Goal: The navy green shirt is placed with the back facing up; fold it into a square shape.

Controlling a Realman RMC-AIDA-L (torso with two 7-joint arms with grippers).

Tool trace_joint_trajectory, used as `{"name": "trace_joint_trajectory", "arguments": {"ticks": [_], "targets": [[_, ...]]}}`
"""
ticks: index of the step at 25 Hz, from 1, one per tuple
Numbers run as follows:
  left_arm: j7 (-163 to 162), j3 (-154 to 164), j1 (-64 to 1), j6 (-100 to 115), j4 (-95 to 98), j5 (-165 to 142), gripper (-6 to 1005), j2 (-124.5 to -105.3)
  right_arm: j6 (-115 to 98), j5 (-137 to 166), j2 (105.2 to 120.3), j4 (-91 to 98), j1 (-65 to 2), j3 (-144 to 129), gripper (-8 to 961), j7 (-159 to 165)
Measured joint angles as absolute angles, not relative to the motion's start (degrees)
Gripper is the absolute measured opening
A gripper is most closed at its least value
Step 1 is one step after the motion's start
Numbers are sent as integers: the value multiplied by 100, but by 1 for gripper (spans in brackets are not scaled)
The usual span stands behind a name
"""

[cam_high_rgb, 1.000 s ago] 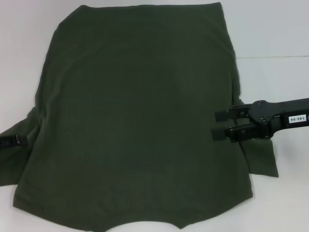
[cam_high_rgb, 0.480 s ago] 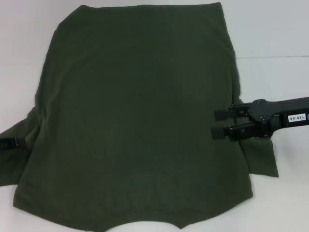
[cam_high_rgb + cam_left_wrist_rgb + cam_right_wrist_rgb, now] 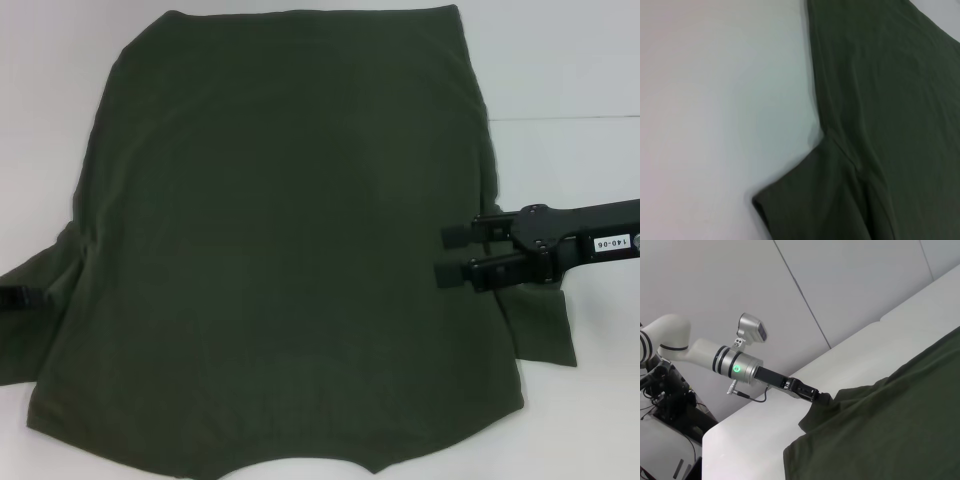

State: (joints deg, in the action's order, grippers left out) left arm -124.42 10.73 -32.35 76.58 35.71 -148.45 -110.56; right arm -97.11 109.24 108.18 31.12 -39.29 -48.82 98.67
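The navy green shirt (image 3: pixel 280 230) lies spread flat on the white table (image 3: pixel 580 80), plain side up, hem at the far end and collar at the near edge. My right gripper (image 3: pixel 452 254) reaches in from the right and hovers open over the shirt's right side, just beside the right sleeve (image 3: pixel 545 330), with nothing between its fingers. Only the tip of my left gripper (image 3: pixel 20 297) shows at the left edge, over the left sleeve (image 3: pixel 25 340). In the right wrist view the left gripper (image 3: pixel 817 396) meets the sleeve's edge. The left wrist view shows that sleeve (image 3: pixel 810 200) lying flat.
Bare white tabletop (image 3: pixel 715 100) lies to the left of the shirt and also to its right and far right. A seam in the table (image 3: pixel 560 118) runs along the right side. A grey wall (image 3: pixel 840 285) stands behind the table's left end.
The left gripper's tip has slid a little toward the left edge of the head view. The right gripper has edged slightly left and up. The shirt has not moved.
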Motion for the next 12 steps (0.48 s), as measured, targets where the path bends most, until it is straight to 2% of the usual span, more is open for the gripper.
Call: {"name": "trace_joint_trajectory", "arguments": {"ticks": [12], "targets": [[-12449, 1122, -3234, 7593, 3551, -14857, 462, -11056, -9681, 10924, 10820, 3112, -3946, -4904, 905, 9867]]}}
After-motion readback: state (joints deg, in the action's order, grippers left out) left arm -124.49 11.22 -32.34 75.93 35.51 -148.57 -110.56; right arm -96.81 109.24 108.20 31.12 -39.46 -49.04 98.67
